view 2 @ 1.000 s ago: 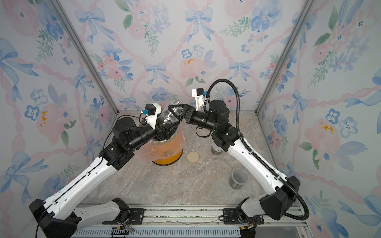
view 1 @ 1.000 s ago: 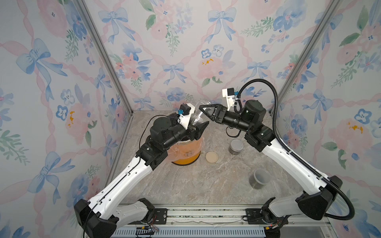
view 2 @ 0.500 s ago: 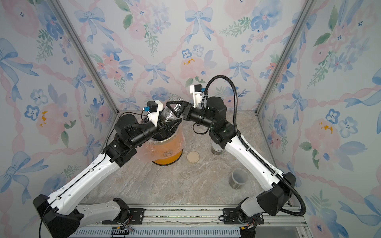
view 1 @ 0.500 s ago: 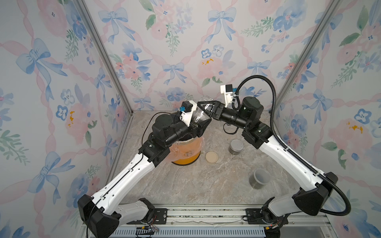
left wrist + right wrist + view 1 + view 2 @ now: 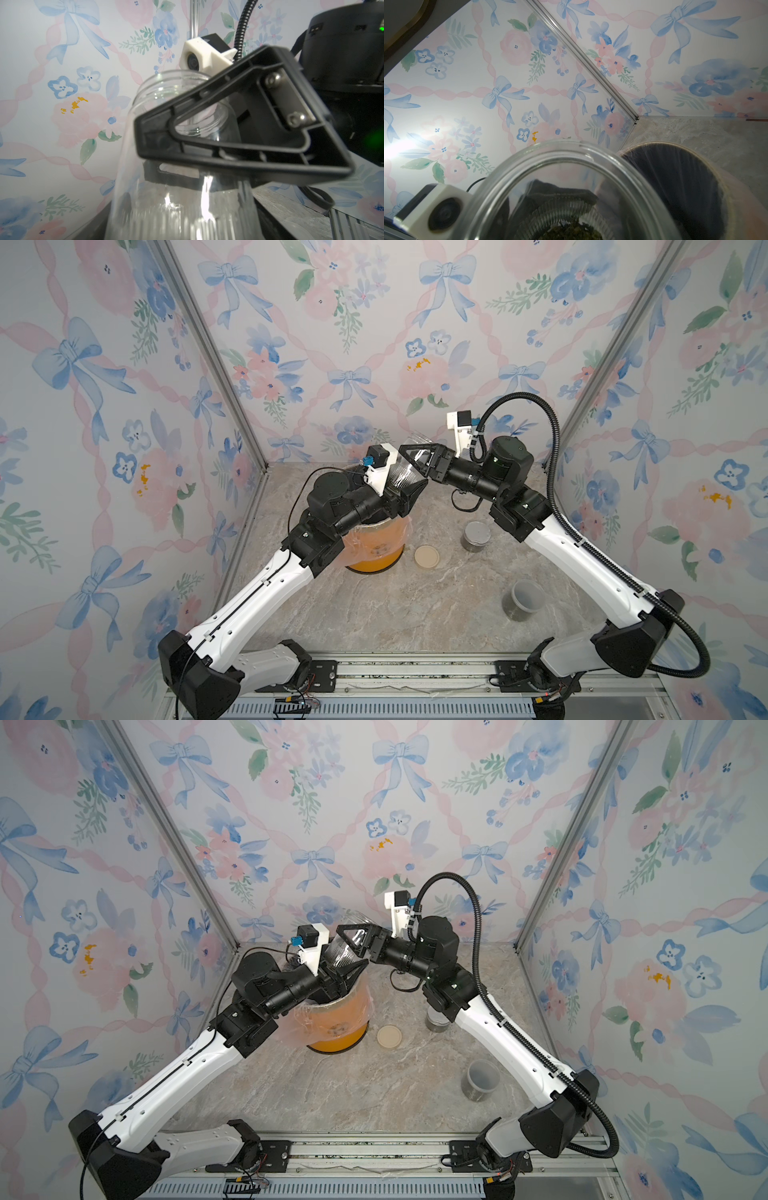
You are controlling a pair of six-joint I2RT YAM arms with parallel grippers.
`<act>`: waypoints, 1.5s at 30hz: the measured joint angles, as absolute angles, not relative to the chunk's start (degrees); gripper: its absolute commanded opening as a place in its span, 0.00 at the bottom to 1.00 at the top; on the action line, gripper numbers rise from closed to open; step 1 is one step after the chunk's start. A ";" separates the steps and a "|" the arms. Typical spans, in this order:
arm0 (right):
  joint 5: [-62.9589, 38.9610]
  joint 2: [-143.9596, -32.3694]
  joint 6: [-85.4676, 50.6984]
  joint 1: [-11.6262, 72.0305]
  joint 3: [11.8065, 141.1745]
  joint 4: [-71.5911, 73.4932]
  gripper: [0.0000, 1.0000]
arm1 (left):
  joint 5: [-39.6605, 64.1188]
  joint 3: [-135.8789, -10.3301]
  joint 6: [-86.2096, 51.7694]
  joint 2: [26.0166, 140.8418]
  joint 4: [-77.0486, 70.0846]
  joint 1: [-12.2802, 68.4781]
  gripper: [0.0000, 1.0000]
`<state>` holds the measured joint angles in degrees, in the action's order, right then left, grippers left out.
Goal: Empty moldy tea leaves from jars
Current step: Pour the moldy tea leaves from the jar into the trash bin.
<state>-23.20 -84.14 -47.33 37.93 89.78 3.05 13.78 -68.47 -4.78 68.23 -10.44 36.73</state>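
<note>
An open clear jar point(image 5: 404, 477) hangs tilted above the orange bin point(image 5: 376, 545), seen in both top views. My left gripper point(image 5: 409, 491) is shut on its ribbed base. My right gripper point(image 5: 411, 456) is shut on the same jar point(image 5: 345, 955) just below the neck; one of its black fingers point(image 5: 239, 133) lies across the glass. Through the jar's mouth point(image 5: 571, 149), dark tea leaves point(image 5: 571, 231) sit at the bottom. A silver-lidded jar point(image 5: 476, 536) and an open, empty jar point(image 5: 523, 600) stand on the table.
A beige lid point(image 5: 426, 558) lies flat on the marble table right of the bin. The plastic-lined bin's dark mouth point(image 5: 675, 187) lies beside the held jar. Floral walls close in the back and both sides. The right arm partly hides the silver-lidded jar point(image 5: 436, 1021).
My right gripper, open a second ago, has shut on the jar. The left arm lifted the jar slightly toward it.
</note>
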 measured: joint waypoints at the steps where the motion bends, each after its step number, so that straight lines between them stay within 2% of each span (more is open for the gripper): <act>1: -23.38 -84.38 -47.11 37.93 90.04 2.87 0.06 | 13.45 -67.72 -4.78 68.01 -11.60 36.73 0.76; 4: -24.21 -84.79 -46.78 37.95 90.17 2.44 0.00 | 12.60 -64.64 -4.75 66.81 -15.09 36.73 0.81; 9: -25.85 -86.08 -47.75 38.00 91.39 1.93 0.00 | 11.20 -60.42 -4.12 65.41 -21.15 36.73 0.88; 12: -26.70 -86.80 -49.54 37.98 93.12 0.45 0.00 | 10.96 -57.52 -1.72 64.53 -25.80 36.75 0.98; 24: -27.53 -88.07 -53.08 37.98 95.42 -2.83 0.00 | 11.40 -45.87 1.13 62.54 -51.09 36.80 0.98; 45: -28.82 -90.15 -57.80 37.87 101.71 -3.88 0.00 | 10.83 -45.17 6.04 76.90 -80.31 36.73 0.98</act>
